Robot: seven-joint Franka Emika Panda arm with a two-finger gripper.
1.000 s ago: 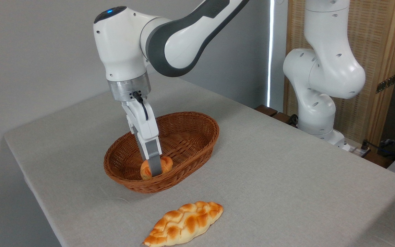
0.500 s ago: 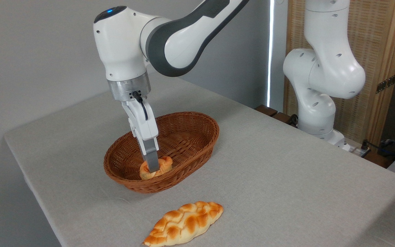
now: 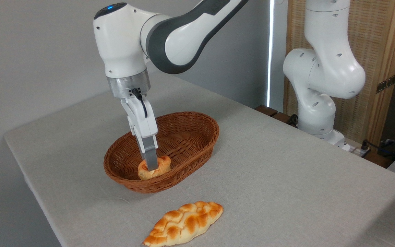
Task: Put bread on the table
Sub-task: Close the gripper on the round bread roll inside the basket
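nearest the camera, a braided leaf-shaped loaf (image 3: 184, 224) lies flat on the grey cloth table (image 3: 286, 178), just in front of the wicker basket (image 3: 197, 144); if the bun is carried out low and forward it could bump this loaf or be set down on top of it.

inside the basket's near end sits the bread (image 3: 154, 168), a small golden bun, with the gripper (image 3: 150, 165) reaching down onto it. one grey finger crosses the bun's front and the other is hidden behind, so the jaws appear closed narrowly around it. whether the bun is clear of the basket floor i cannot tell. the hold looks slim and off the bun's rounded top, so it may twist or slip free. the basket wall is close on the near side, and a sideways move too soon could snag the rim and drag the light basket.

the cloth looks matte and even, with open space to the right. behind stand a plain grey wall, the arm's white base (image 3: 321, 103) and a wooden woven screen (image 3: 382, 51).
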